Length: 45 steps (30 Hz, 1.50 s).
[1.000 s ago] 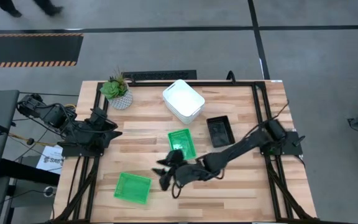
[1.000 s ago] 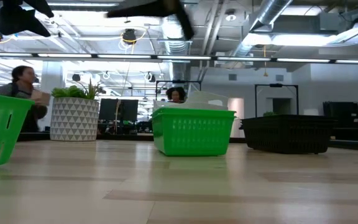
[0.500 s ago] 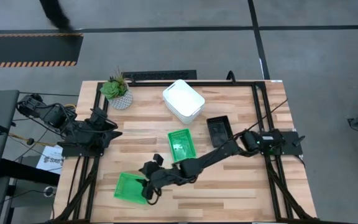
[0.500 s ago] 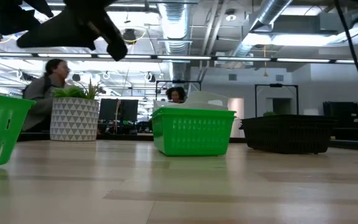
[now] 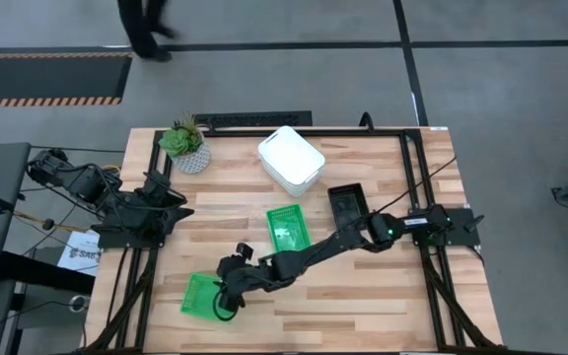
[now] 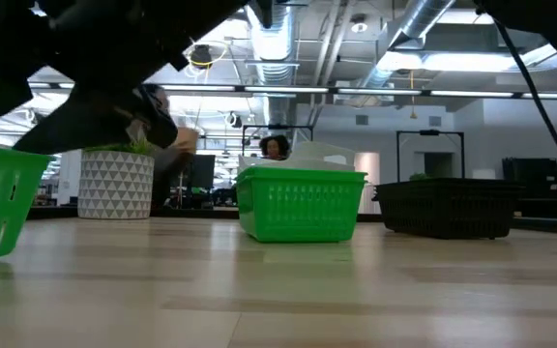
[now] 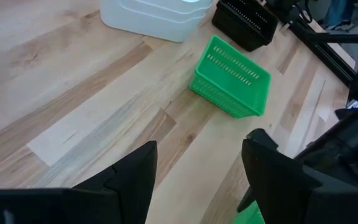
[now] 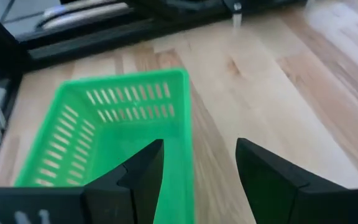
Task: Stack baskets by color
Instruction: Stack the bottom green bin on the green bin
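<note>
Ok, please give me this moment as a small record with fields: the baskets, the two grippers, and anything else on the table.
green baskets: one near the front left, under the right gripper; one mid-table
white baskets: stacked at the back
black basket: right of the middle green one
right gripper: open, over the front green basket's edge
left gripper: open, waiting at the left side
other: potted plant at the back left

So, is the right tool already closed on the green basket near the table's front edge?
No, the right tool is open, its fingers either side of the green basket's wall.
</note>
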### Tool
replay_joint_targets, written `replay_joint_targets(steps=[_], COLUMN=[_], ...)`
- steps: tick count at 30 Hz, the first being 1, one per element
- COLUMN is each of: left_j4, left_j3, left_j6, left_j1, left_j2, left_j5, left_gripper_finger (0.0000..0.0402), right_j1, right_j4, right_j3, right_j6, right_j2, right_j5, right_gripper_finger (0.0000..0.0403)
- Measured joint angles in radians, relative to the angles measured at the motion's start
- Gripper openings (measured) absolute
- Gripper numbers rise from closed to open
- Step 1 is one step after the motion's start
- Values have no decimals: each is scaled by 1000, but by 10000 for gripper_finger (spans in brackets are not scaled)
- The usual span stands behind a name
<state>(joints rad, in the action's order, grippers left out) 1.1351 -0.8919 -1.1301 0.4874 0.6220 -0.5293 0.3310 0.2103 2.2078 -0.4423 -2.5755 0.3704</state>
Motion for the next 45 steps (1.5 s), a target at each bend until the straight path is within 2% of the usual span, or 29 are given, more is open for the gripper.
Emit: replay_joint_targets(steps=[15,45], left_j4=[0,1], left_j3=[0,0], left_j6=[17,19], left_j1=[0,0], left_j2=[0,0], left_j5=[-6,-13], left_gripper_finger=[224,224], right_j1=[-1,-12], right_j4=[83,139], right_j3=[-4,-5], right_j6=[-2,-3], right_j2=[1,1], right_j5=[-9,-7], right_gripper_finger=[221,221])
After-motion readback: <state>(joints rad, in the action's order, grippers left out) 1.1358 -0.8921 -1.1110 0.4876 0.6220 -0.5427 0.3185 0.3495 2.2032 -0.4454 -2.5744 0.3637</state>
